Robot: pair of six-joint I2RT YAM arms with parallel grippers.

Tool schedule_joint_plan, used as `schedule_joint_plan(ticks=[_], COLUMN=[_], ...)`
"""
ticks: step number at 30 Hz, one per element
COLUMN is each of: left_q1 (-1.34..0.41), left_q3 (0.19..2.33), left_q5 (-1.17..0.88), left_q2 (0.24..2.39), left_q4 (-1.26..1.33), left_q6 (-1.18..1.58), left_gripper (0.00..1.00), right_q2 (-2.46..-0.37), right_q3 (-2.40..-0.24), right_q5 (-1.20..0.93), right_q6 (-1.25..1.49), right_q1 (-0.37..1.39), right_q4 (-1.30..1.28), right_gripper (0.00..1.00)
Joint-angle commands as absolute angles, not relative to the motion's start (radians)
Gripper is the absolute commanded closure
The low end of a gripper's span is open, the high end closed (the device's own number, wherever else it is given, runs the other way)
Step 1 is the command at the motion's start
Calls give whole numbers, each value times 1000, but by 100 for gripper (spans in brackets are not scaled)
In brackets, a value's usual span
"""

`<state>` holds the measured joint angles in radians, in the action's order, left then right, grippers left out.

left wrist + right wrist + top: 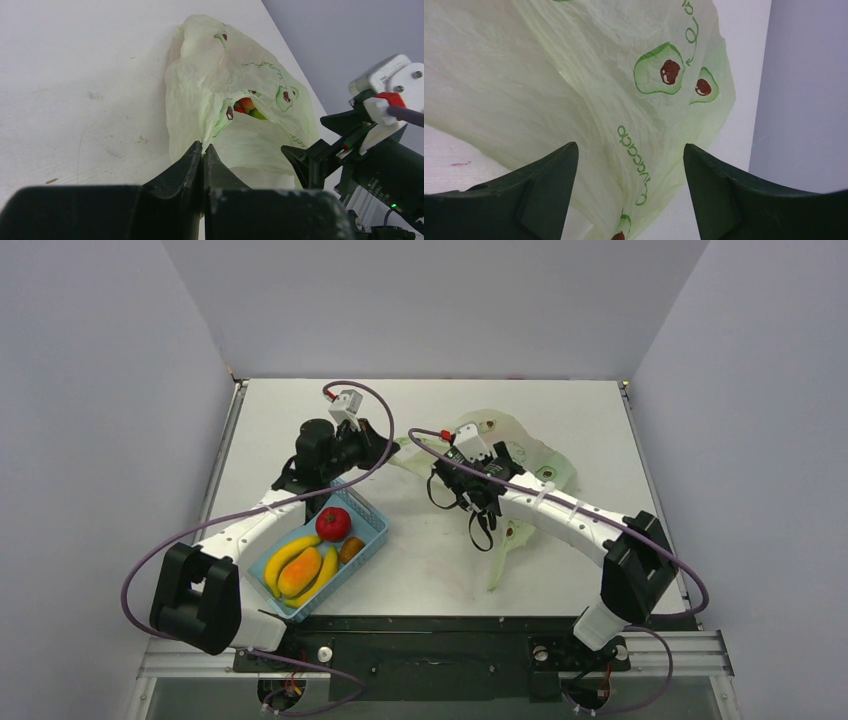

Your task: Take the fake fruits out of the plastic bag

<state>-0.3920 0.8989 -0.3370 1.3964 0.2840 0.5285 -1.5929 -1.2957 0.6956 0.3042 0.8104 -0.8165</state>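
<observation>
Black left gripper [202, 148] clamped shut on the plastic bag [220, 75] edge. Just beyond the tips, fake fruits [247, 106] mostly hidden inside, only red and green bits peeking out. Right gripper [629, 146] spread wide, bag film directly underneath.

Plastic bag [510, 430] under right arm [560, 508], blue basket [376, 522] holding tomato [333, 524] and bananas [284, 559] beside left arm [250, 528]

Blue basket [368, 508] on white table [430, 570] holds 1 tomato [333, 524], bananas [287, 555], perhaps a mango [300, 573].
</observation>
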Motion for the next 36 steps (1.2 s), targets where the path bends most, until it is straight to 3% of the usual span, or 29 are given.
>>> schedule_joint_plan(ticks=[1, 4, 9, 10, 11, 17, 25, 27, 28, 30, 32, 36], left_q1=[-395, -394, -393, -393, -393, -394, -393, -393, -393, -399, -407, -461], left_q3=[958, 977, 1059, 1075, 1104, 1124, 1223, 1226, 1216, 1161, 1040, 864], left_q5=[-363, -364, -370, -367, -360, -356, -280, -261, -262, -285, -315, -348], left_q2=[1354, 1350, 1363, 1369, 1383, 1392, 1302, 1259, 1230, 1163, 1073, 914], left_q4=[266, 230, 123, 100, 46, -73, -361, -427, -434, -389, -301, -128], left_q6=[552, 557, 563, 565, 576, 641, 587, 555, 544, 547, 574, 664], left_gripper=[100, 100, 100, 100, 94, 65, 56, 46, 35, 18, 8, 3], right_q2=[-1620, -1621, -1604, -1597, -1577, -1485, -1466, -1473, -1473, -1470, -1459, -1454], right_q3=[-1266, -1213, -1190, -1197, -1200, -1253, -1309, -1318, -1317, -1313, -1302, -1317], right_q5=[807, 876, 911, 913, 912, 699, 576, 542, 536, 530, 515, 491], right_q6=[290, 304, 338, 344, 354, 335, 329, 342, 344, 349, 336, 327], right_q1=[779, 747, 712, 719, 722, 702, 628, 603, 598, 597, 597, 594], right_q4=[-756, -733, -747, -758, -778, -799, -836, -853, -852, -852, -831, -826], right_gripper=[30, 42, 94, 97, 100, 100, 100, 100, 100, 100, 100, 100])
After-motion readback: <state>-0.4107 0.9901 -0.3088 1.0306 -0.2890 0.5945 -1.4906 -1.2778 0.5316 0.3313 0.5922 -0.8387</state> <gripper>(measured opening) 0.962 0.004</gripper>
